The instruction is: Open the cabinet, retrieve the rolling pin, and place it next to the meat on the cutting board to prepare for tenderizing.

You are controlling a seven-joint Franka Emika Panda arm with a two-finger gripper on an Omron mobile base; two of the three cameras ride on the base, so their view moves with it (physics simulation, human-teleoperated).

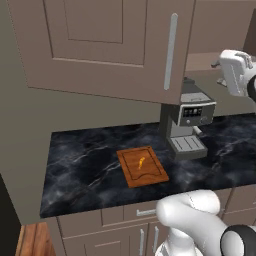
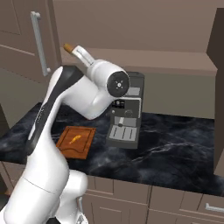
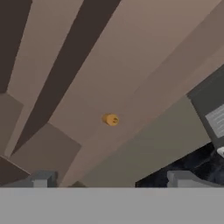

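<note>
The cabinet stands open on both sides: the left door is swung outward and only hides the left half in the left base view, its long silver handle hanging near the door's right edge, while the right half shows a bare shelf. The rolling pin lies on that shelf, seen end-on from the hand as a small tan disc; in the right base view 1 tan end pokes out just past the arm's wrist, near the shelf's front edge at its left end.

The gripper hovers short of the pin with its 2 fingers spread wide and nothing between them.

The pin looks like stiff, light wood, smooth and round, so it will likely roll or slip if pinched off-centre. The thick middle of the barrel seems the safest hold, jaws across its width, not on a thin handle.

Room is tight: the shelf edge sits below, the open left door to the left, and the coffee machine stands on the counter right under the opening. The cutting board lies nearer the counter's front edge, left of the machine, with the meat at its middle and free board on both sides. A withdrawal straight out, then down past the machine's left side, looks clearest.
</note>
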